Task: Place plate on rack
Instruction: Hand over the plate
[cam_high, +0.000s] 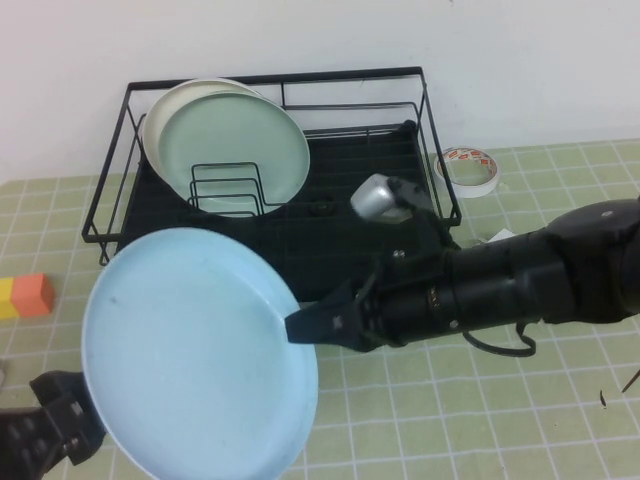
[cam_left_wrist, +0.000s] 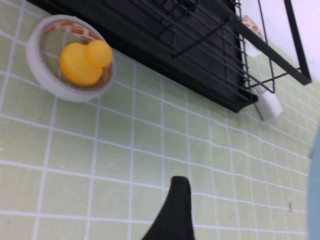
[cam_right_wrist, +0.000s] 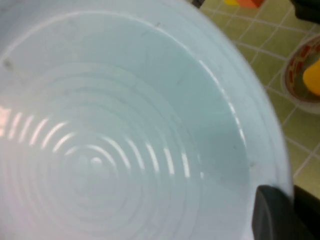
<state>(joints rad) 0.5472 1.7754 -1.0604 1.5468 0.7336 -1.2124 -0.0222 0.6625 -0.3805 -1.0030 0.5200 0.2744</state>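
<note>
- Plate: the large light sky-blue plate hangs tilted above the green tiled table, in front of the rack and clear of it.
- Right gripper: clamped on the plate's right rim, near the middle of the table; the right wrist view shows a dark finger lying over the rim edge.
- Left gripper: raised well above the table at the near left corner, close beside the plate's lower-left edge. Contact cannot be confirmed, but its fingers are apart.
- Rack state: a pale mint-green plate and a cream-white plate behind it lean at the rack's left rear, around the small upright wire holder. The black tray to their right is free.
- Recommended handling: the single rim grip probably resists twisting poorly, so the plate should travel slowly and rise enough to pass the front wire.
- Recommended placement: tilt the plate toward upright and lower it beside the two leaning plates without knocking them.
- Hazard: a tape roll lies just right of the rack; the arm should stay inside that line.
</note>
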